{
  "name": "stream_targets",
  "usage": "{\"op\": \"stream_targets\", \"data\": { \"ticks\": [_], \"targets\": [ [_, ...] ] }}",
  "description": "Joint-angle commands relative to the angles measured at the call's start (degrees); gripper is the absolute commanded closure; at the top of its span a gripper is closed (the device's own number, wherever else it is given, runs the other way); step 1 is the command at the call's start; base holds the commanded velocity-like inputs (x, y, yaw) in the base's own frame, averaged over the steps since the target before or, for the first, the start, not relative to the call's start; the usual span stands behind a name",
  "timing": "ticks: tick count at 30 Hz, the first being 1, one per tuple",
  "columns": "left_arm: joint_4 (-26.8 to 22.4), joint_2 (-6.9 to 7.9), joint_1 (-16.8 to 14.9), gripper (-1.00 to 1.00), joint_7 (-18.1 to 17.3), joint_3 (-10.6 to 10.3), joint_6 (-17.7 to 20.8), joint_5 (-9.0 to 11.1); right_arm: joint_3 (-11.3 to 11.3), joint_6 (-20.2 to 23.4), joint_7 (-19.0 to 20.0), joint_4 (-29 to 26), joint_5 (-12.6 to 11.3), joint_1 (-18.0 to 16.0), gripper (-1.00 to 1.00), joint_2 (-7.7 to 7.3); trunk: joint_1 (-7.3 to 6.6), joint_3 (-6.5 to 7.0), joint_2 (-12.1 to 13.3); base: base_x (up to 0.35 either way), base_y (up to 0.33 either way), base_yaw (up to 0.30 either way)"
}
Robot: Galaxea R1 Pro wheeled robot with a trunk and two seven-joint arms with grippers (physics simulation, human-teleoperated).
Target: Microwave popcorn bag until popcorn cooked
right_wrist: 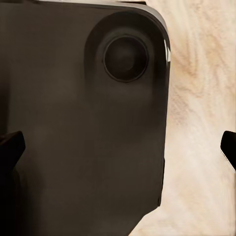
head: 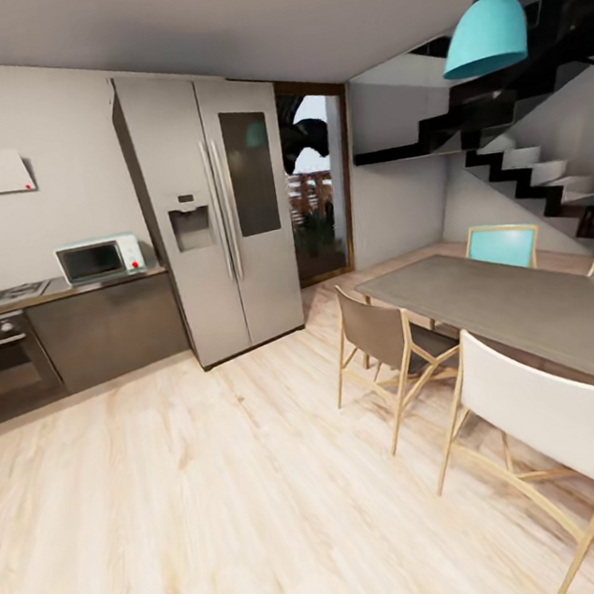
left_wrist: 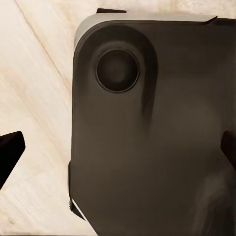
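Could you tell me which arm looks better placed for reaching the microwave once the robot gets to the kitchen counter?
Probably the left. The microwave stands on the countertop at the head view's left, beside the fridge. Both wrist views look down at the robot's dark base and wood floor, so neither arm is raised yet.

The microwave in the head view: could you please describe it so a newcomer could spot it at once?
Find the tall steel fridge by the back wall. Just beside it, on the countertop, sits the microwave: a small pale box with a dark glass door, unlike the larger oven below the hob.
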Motion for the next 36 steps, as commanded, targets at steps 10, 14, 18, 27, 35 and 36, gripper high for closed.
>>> {"op": "stream_targets", "data": {
  "ticks": [10, 14, 18, 27, 35, 36],
  "targets": [
    [0.0, -0.01, 0.0, -1.00, 0.0, 0.0, -0.1, 0.4, 0.0, -0.2, 0.0, 0.0, 0.0, 0.0, -1.00, -0.02, 0.00, -0.04, 0.0, 0.000, 0.000, 0.285],
    [-0.1, -0.01, 0.0, -1.00, 0.0, 0.0, -0.1, 0.4, 0.0, -0.2, 0.0, 0.0, 0.0, 0.0, -1.00, -0.02, 0.00, -0.04, 0.0, 0.000, 0.000, 0.285],
    [-0.1, -0.01, 0.0, -1.00, 0.0, 0.0, -0.1, 0.4, 0.0, -0.2, 0.0, 0.0, 0.0, 0.0, -1.00, -0.01, 0.00, -0.04, 0.0, 0.000, 0.000, 0.285],
    [0.0, -0.01, 0.0, -1.00, 0.0, 0.0, -0.1, 0.4, -0.1, -0.2, 0.0, 0.0, 0.0, 0.0, -1.00, -0.03, 0.00, -0.04, 0.0, 0.000, 0.000, 0.285],
    [-0.1, -0.01, 0.0, -1.00, 0.0, 0.0, -0.1, 0.4, -0.1, -0.2, -0.1, 0.0, 0.0, 0.0, -1.00, -0.02, 0.00, -0.04, 0.0, 0.000, 0.000, 0.285],
    [-0.1, -0.01, 0.0, -1.00, 0.0, 0.0, -0.1, 0.4, -0.1, -0.2, 0.0, 0.0, 0.0, 0.0, -1.00, -0.03, 0.00, -0.04, 0.0, 0.000, 0.000, 0.285]
  ]
}}
